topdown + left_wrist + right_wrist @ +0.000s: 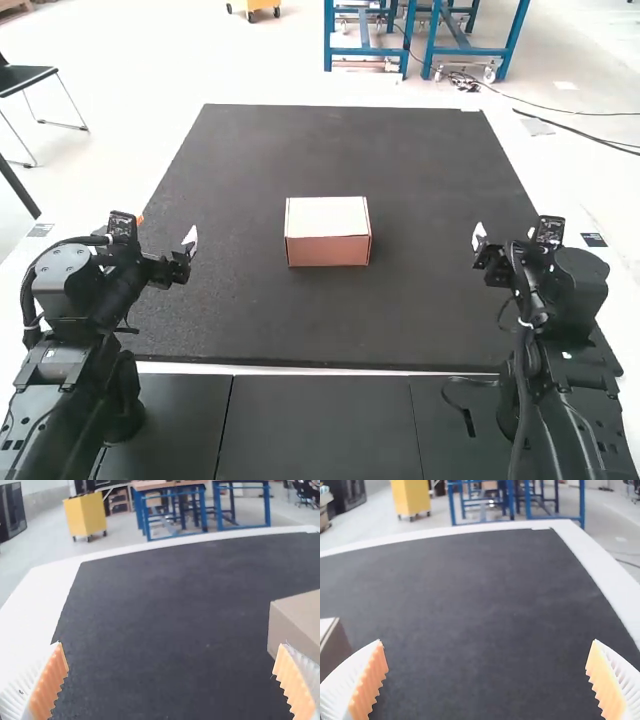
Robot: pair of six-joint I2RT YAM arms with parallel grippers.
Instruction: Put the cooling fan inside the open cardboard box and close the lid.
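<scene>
Cardboard box [328,231] closed, mid mat [230,180]. L tool [165,230], R tool [505,243] fingers spread.

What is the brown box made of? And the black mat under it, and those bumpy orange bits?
The tan rectangular box looks like cardboard: matte, crisp folded edges. The black mat is probably foam or rubber: dull, finely grainy. The orange ribbed pads on the left end effector seem soft rubber or plastic; hard to tell.
</scene>
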